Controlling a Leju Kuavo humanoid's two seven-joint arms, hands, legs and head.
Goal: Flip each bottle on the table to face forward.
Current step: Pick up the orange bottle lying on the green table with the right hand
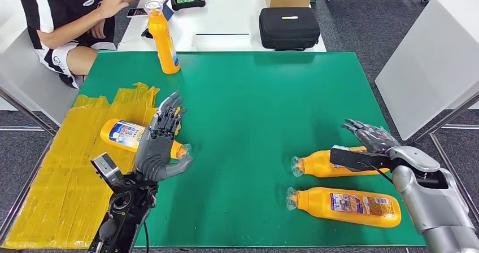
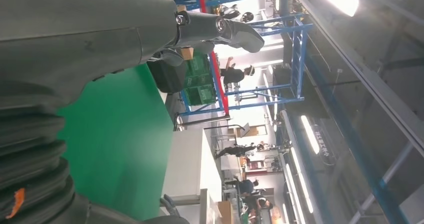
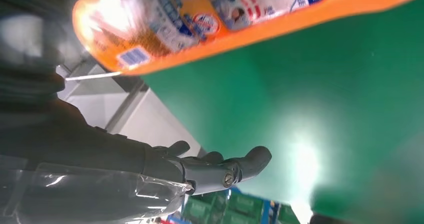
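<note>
Orange bottles (image 1: 339, 164) look light, stiff, slick; grip mid-body near desk's front edge. Left robot hand (image 1: 161, 137) spread; right robot hand (image 1: 370, 135) spread, holding nothing.

Even overhead light is filling the head view, shadows lying soft. Ceiling strip lights (image 2: 310, 134) are flaring white. Glare is blooming on the green mat (image 3: 305, 159); the near bottle (image 3: 240, 19) is blurring.

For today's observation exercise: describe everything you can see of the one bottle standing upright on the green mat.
The upright bottle is orange plastic with a clear cap on top and a printed label partly showing on its lower side. It stands alone at the far left edge of the green mat, leaning slightly in the head view. Nothing touches it but the mat.
</note>
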